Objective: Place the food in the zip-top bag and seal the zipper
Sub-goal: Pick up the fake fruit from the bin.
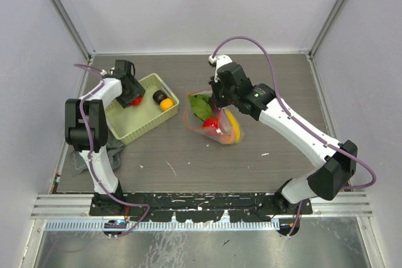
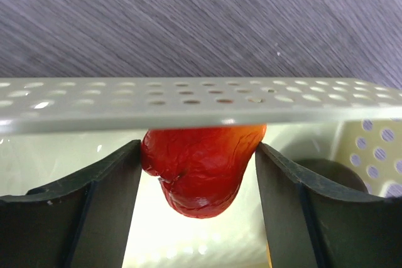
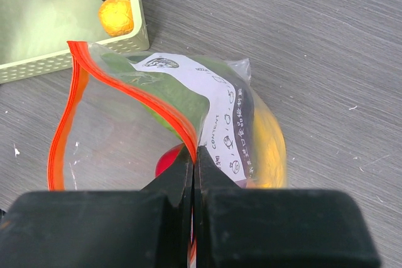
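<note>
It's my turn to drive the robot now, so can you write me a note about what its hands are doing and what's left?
Left hand: shut on the red piece, low inside the basket by its wall.
Right hand: shut on the zipper, holding the zip-top bag with its mouth open.
In the bag: green leaf, banana, second red food.
In the basket, besides the gripped piece: dark brown piece, orange piece.
Done: three foods bagged.
Left: move the three basket pieces into the bag, then seal the zipper.
</note>
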`<state>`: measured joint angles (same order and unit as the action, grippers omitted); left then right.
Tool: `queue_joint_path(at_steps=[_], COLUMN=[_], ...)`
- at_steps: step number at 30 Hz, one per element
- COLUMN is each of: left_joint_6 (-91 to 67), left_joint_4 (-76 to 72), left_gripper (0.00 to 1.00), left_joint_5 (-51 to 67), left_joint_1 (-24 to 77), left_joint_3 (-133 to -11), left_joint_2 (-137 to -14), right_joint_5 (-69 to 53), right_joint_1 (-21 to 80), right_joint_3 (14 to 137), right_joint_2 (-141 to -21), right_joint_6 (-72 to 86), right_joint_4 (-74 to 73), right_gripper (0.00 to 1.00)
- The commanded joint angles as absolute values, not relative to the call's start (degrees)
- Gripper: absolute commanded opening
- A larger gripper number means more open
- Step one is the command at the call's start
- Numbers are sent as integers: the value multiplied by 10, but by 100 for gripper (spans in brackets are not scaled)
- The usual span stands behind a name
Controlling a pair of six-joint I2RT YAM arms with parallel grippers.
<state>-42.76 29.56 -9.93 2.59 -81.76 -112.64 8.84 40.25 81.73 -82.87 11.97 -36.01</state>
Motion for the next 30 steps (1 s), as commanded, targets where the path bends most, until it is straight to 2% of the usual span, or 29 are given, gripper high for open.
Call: queue_joint_path(at_steps=[1, 18, 30], left_joint_6=[-428, -463, -465], left_joint_4=[300, 319, 346], left_gripper=[62, 55, 54], left_joint_5=[-77, 13, 28], left_joint_1=[22, 41, 164], left_joint_3=[-801, -674, -660], left_joint_2=[-1058, -843, -680], right_joint_5=[88, 88, 90], right_joint_1=[402, 402, 402], right_joint_3=[817, 806, 801], right_joint_2=[-807, -806, -796], right_joint_6=[129, 162, 177], right_joint_4=[-330, -320, -318], right_gripper=[0, 0, 0])
